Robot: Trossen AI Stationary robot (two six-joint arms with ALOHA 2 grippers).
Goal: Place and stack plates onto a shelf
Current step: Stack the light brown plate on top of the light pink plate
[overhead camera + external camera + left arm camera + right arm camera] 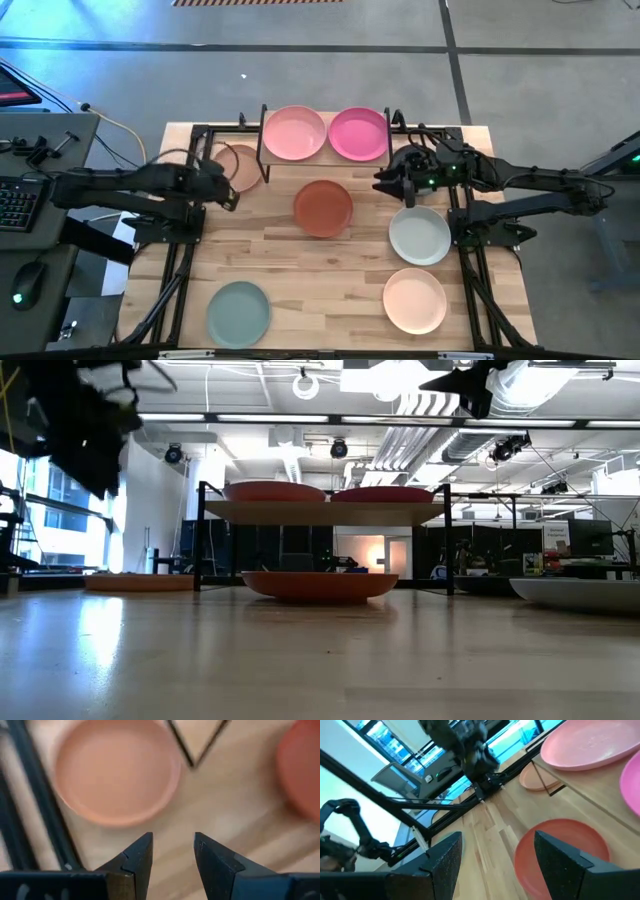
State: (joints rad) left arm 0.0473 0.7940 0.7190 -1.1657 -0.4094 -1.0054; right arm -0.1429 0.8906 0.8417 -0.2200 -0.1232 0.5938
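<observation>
Left end effector (232,197) above wooden tabletop (270,250) (grey floor (300,70) beyond)

No legible text, label, brand, number or sign in any view. Plates, shelf, table and arms unmarked as far as can be seen. Room beyond the table clearly visible in the low view.
</observation>
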